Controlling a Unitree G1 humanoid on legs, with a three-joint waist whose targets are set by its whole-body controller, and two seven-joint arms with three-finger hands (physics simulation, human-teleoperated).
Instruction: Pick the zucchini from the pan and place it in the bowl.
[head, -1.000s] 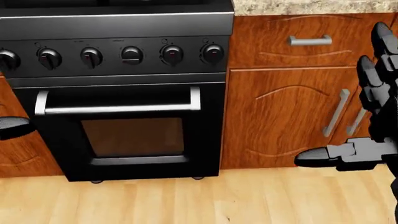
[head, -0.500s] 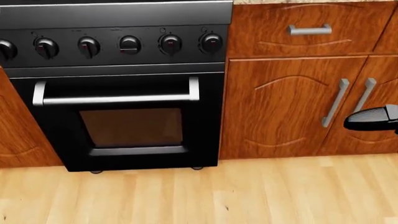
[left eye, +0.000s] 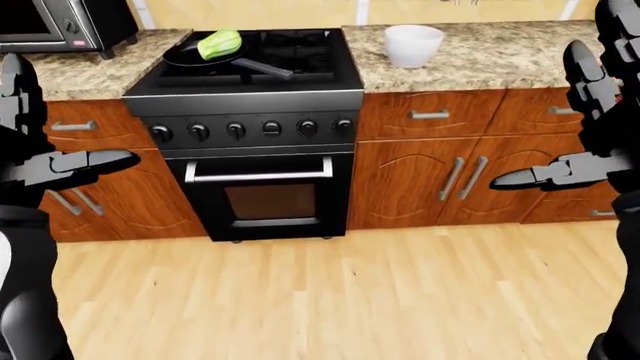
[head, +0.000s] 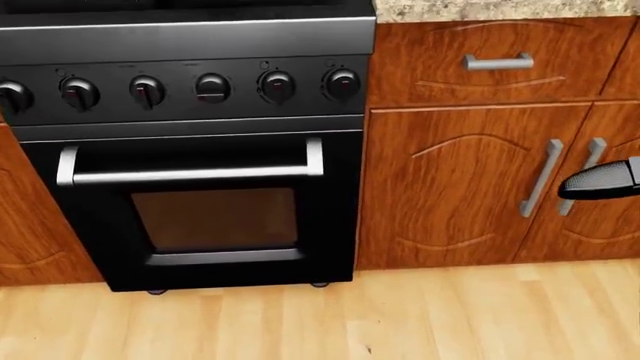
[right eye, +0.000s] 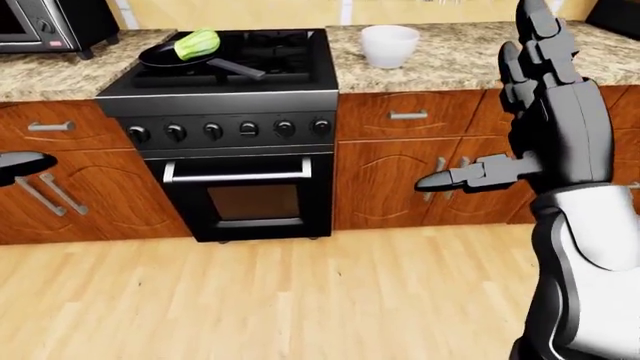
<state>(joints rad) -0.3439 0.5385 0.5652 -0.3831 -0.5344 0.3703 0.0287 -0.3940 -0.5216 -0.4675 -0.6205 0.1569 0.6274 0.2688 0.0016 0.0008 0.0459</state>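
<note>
- Green zucchini (left eye: 219, 43) lies in the black pan (left eye: 200, 58), on the stove (left eye: 250, 82) top's left part, upper left in the L-eye view; pan handle sticks out to the right.
- White bowl (left eye: 413, 45) stands on the granite counter (left eye: 480, 56), just right of the stove, well apart from the pan.
- Your right hand (right eye: 545, 105) is up at the right of the R-eye view, fingers spread & pointing up, thumb (right eye: 465, 178) sticking out leftward – released, holding nothing. It's in front of the wood cabinets (left eye: 450, 172), nowhere near the pan or bowl.
- Your left hand (left eye: 40, 150) is at the left edge of the L-eye view, one finger (left eye: 85, 161) stretched out to the right over the left cabinet; it grips nothing, looks unclenched, but much of it is cut off by the edge.
- Head view looks low: oven door (head: 190, 202), its handle (head: 190, 174), row of knobs (head: 212, 88), drawer w/ a steel pull, wood floor (head: 320, 319). Only a dark fingertip of your right hand pokes in at the right edge there; no zucchini, pan or bowl in that view.
- Microwave (left eye: 60, 26) sits on the counter at top left of the L-eye view.
- You're standing off from the stove, floor between you & it.
</note>
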